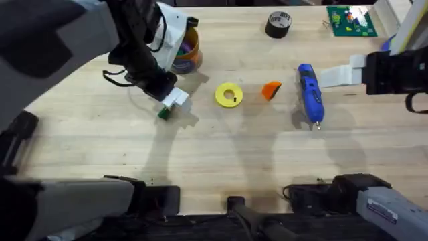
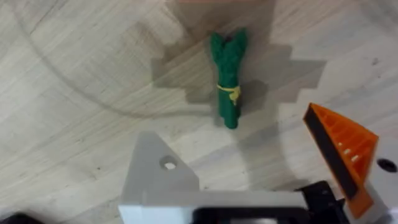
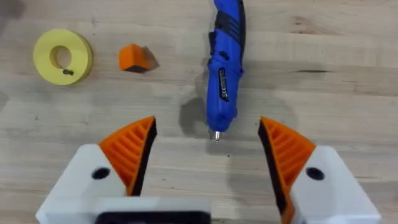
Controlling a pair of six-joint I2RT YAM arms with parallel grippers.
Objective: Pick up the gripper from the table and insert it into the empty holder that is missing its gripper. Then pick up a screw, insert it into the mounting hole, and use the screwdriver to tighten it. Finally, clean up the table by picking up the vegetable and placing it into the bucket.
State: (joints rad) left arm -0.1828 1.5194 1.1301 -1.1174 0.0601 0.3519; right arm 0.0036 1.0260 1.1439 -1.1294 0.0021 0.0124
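The left gripper (image 2: 249, 180) hangs spread wide just above the vegetable (image 2: 227, 78), one holder (image 2: 158, 177) bare of its orange tip. The right gripper (image 3: 208, 158) is spread too, empty, before the screwdriver (image 3: 224, 68); the orange gripper (image 1: 271, 90) lies between yellow ring (image 1: 229, 95) and screwdriver

Bare bench (image 1: 221, 154) spans the near half, open to a pincer from either side. Across the middle stand three low obstacles in a row: the yellow ring (image 1: 229, 95), the orange gripper (image 1: 271, 90) just beside it, and the screwdriver (image 1: 309, 94) lying lengthwise, with narrow gaps between them. The left pincer (image 1: 172, 102) hangs over the vegetable (image 1: 163, 113), with the bucket (image 1: 185, 51) close behind it. The tape roll (image 1: 278, 25) sits well apart at the far edge.
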